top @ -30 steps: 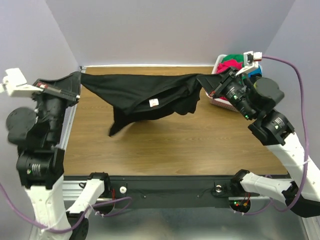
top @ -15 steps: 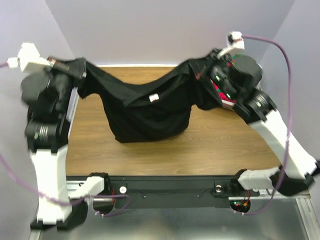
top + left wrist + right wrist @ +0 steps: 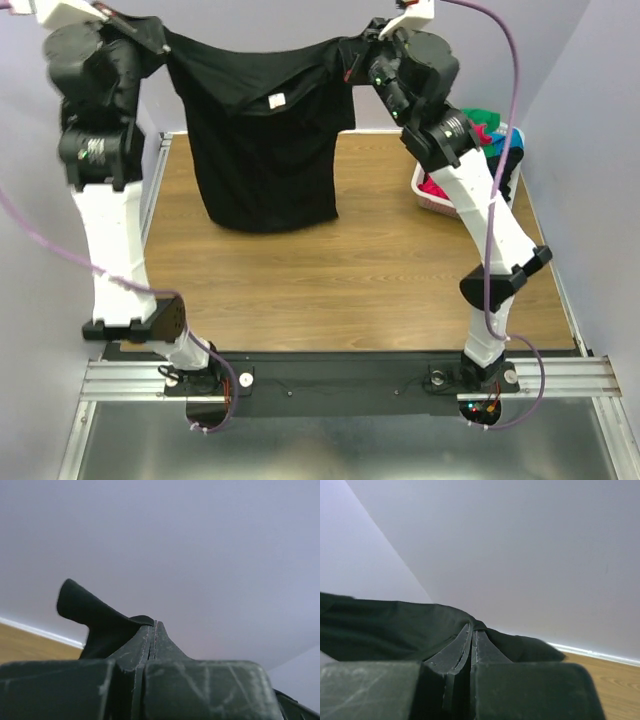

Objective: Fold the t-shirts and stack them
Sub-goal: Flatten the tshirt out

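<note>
A black t-shirt [image 3: 265, 160] with a small white neck label [image 3: 276, 99] hangs spread between both raised arms, its hem just above the table. My left gripper [image 3: 160, 38] is shut on the shirt's left shoulder; in the left wrist view the jaws [image 3: 154, 625] are pressed together on black fabric [image 3: 92, 617]. My right gripper [image 3: 355, 52] is shut on the right shoulder; in the right wrist view the jaws [image 3: 472, 630] pinch black cloth [image 3: 385, 630]. Pink-red, green and blue shirts [image 3: 480, 130] lie in the basket.
A white slatted basket [image 3: 432, 200] stands at the table's far right, partly behind the right arm. The wooden table [image 3: 340, 280] lies under the hanging shirt. Grey walls close the back and sides.
Both arms have swung the raised black shirt toward the back. It now hangs flat and spread, where it sagged in a bunch before.
</note>
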`<state>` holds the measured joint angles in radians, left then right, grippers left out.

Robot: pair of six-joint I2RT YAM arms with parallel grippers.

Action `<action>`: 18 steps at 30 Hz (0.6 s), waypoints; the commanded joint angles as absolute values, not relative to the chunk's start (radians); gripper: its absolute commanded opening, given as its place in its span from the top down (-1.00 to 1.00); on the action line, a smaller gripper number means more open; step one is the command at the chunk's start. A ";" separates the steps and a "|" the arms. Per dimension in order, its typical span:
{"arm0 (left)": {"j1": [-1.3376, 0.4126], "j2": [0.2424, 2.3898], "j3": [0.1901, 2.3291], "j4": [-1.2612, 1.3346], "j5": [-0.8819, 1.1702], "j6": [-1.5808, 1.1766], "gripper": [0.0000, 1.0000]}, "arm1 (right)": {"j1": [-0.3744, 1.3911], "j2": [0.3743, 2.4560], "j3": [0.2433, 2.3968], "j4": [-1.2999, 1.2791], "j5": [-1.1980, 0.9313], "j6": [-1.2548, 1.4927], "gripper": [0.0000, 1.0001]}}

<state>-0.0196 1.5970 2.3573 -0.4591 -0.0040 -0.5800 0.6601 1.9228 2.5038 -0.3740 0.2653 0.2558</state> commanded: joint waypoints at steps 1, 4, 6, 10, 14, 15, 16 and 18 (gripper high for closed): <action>-0.009 1.401 2.340 -0.331 -0.031 -0.514 1.00 | 0.653 1.766 2.466 -0.256 0.249 0.235 0.99; -0.008 1.306 2.199 -0.371 -0.121 -0.499 1.00 | 0.653 1.691 2.328 -0.256 0.255 0.247 0.99; -0.009 1.217 2.057 -0.399 -0.200 -0.502 1.00 | 0.653 1.607 2.149 -0.255 0.282 0.252 0.99; -0.009 1.019 1.693 -0.419 -0.242 -0.566 1.00 | 0.652 1.450 1.802 -0.258 0.328 0.302 0.99; -0.008 0.820 1.305 -0.521 -0.229 -0.667 1.00 | 0.649 1.321 1.450 -0.261 0.324 0.405 0.99; -0.008 0.784 1.236 -0.556 -0.215 -0.684 1.00 | 0.647 1.269 1.389 -0.259 0.330 0.422 0.99; -0.008 0.750 1.168 -0.577 -0.197 -0.698 1.00 | 0.647 1.246 1.318 -0.262 0.324 0.434 0.99; -0.008 0.648 0.982 -0.623 -0.103 -0.732 1.00 | 0.644 1.201 1.157 -0.291 0.316 0.480 0.99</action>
